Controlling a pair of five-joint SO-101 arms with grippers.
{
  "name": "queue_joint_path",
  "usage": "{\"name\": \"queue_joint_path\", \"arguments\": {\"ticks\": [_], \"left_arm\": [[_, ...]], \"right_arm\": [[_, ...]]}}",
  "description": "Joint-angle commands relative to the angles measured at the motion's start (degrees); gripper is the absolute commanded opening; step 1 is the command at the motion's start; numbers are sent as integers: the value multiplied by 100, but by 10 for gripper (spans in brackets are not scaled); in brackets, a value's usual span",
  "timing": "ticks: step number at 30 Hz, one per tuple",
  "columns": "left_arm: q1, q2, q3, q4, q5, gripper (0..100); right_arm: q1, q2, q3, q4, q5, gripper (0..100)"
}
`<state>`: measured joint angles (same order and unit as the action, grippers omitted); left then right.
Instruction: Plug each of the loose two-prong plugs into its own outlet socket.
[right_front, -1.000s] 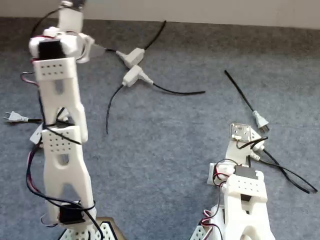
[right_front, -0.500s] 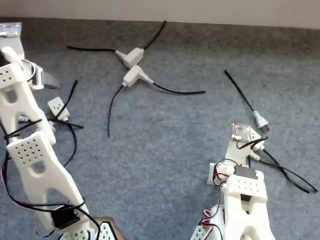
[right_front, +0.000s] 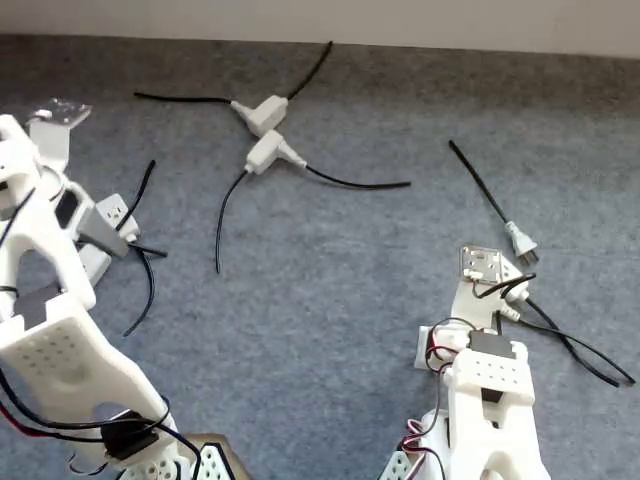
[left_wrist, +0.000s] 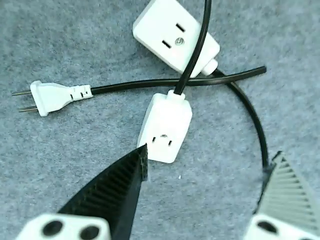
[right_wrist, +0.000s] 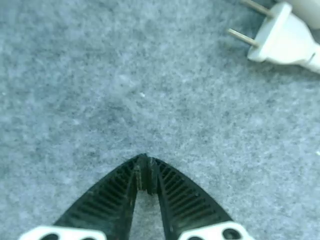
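1. Since a second ago, my left arm has come nearer from the far left and now sits at the left edge. My right arm is where it was.
2. My left gripper (left_wrist: 209, 155) is spread wide and holds nothing. It hangs over a cluster of two sockets and a plug on the carpet (right_front: 330, 300).
3. The near socket (left_wrist: 165, 130) lies face-up just ahead of the black finger (left_wrist: 117, 192). Its cord crosses over the far socket (left_wrist: 175, 35), which is also face-up.
4. The left plug (left_wrist: 52, 97) lies flat just beside the near socket but not touching it. Its long axis runs crosswise to that socket, and its prongs point away from both sockets. I judge it needs turning right round before it can go into either one.
5. My left arm is the nearer one to this cluster, so I take this plug as its job.
6. My right gripper (right_wrist: 146, 162) is pinched together and empty, low over bare carpet.
7. The right plug (right_front: 520, 240) lies just far-right of it, with its cord trailing far-left and its prongs pointing near-right. It is well apart from the free sockets on the left.
8. At the far centre, a joined pair (right_front: 258, 113) and a second pair (right_front: 268, 152) look already mated.
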<state>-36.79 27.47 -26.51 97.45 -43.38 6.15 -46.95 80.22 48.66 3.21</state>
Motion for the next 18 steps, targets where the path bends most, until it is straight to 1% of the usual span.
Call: {"name": "queue_joint_path", "arguments": {"ticks": [1, 5, 10, 12, 16, 18], "left_arm": [[-277, -330, 444, -448, -607, 364], [-435, -330, 866, -879, -932, 364], [-382, -330, 1569, -1011, -1213, 360], [-321, -330, 1798, -1222, -1266, 322], [-286, -321, 2114, -1758, -1257, 210], [-277, -330, 2193, -1829, -1257, 161]], "right_arm": [[13, -48, 40, -145, 9, 9], [13, -48, 40, -145, 9, 9], [13, -48, 40, -145, 9, 9], [13, -48, 40, -145, 9, 9], [13, -48, 40, -145, 9, 9], [13, -48, 40, -145, 9, 9]]}}
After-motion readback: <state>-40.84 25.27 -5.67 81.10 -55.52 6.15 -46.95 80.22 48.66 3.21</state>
